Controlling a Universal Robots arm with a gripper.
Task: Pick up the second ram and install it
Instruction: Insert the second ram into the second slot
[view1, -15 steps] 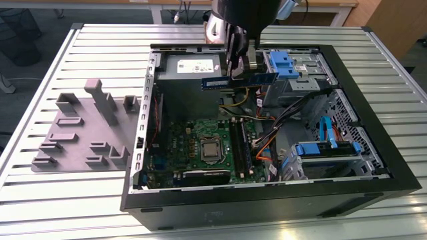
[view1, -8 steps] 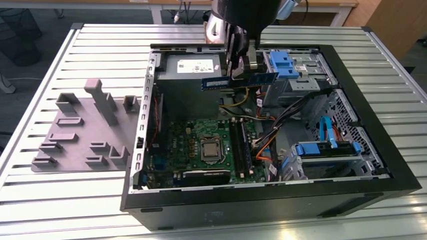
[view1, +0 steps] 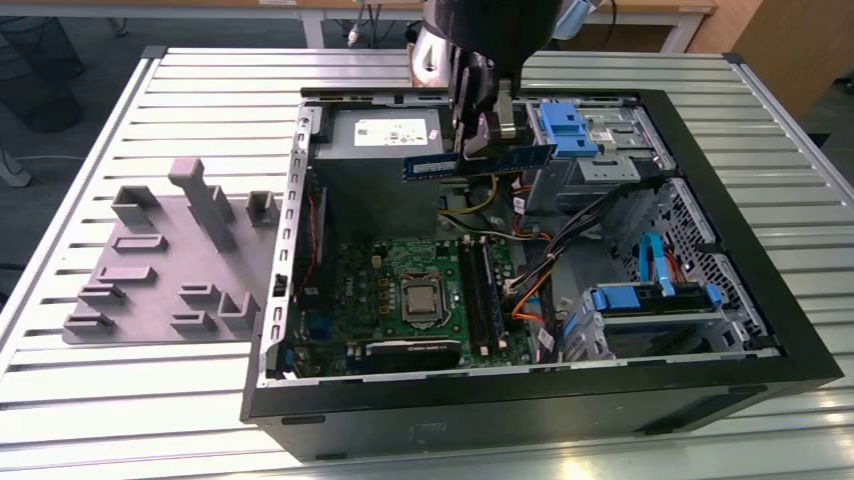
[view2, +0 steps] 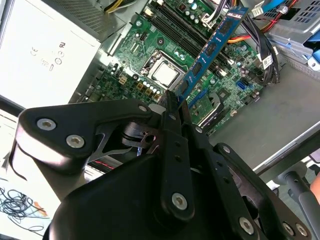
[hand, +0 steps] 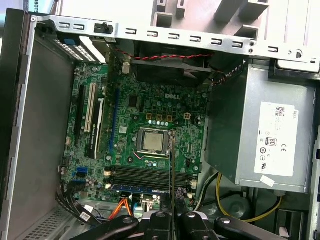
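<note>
Your claw (view1: 487, 130) is closed tight on the ram (view1: 481, 160). Its two fingers pinch the stick's flat faces partway along its length, so blue board sticks out to both sides in the exterior view. In the second wrist view the ram (view2: 212, 47) runs out past the tips of the claw (view2: 172, 107), with its dark chips facing the camera. In the first wrist view the ram (hand: 171, 165) shows edge-on as a thin dark line running out from the claw (hand: 172, 220).

The stick hangs level in the air (touching nothing but the fingers) above the open case (view1: 747, 380), over the edge where the power supply (view1: 380, 135) meets the board (view1: 400, 270). The slots (view1: 474, 290) lie below and apart from it, beside the processor socket (view1: 420, 298).

On the exterior view's left, outside the case, the gray tray (view1: 160, 270) sits on the slatted desk (view1: 134, 420), well apart from the claw
</note>
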